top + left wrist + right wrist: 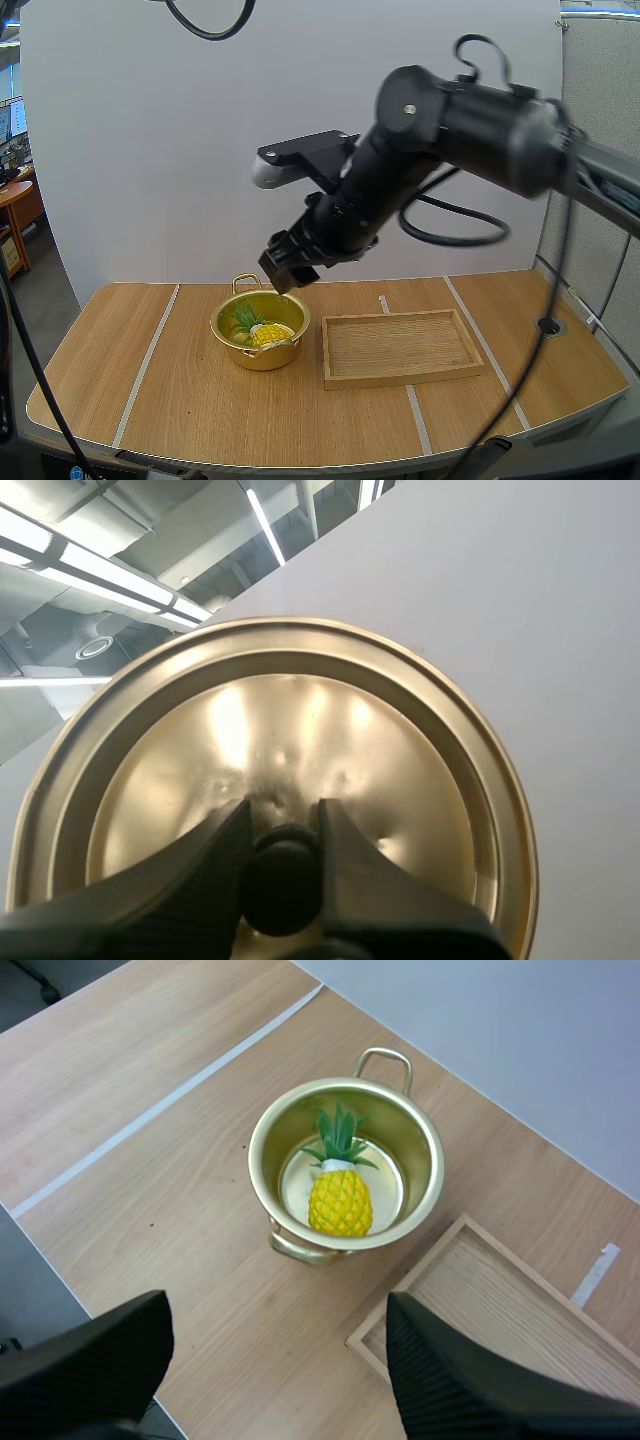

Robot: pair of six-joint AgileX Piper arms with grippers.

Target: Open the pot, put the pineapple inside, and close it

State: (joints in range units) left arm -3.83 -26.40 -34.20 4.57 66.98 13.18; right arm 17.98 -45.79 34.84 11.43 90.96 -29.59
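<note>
Lying inside the pot [268, 1128], the pineapple [340, 1203] points leaves toward the far handle [385, 1053].

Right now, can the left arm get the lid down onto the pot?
Probably not cleanly. The left gripper holds the lid by its knob, and the pot stands open with the pineapple inside, but the right gripper hangs open over the pot, likely in the lid's way. Back it off first.

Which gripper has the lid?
The left gripper: its jaws pinch the black knob of the lid. The right gripper hangs open above the pot, holding nothing.
</note>
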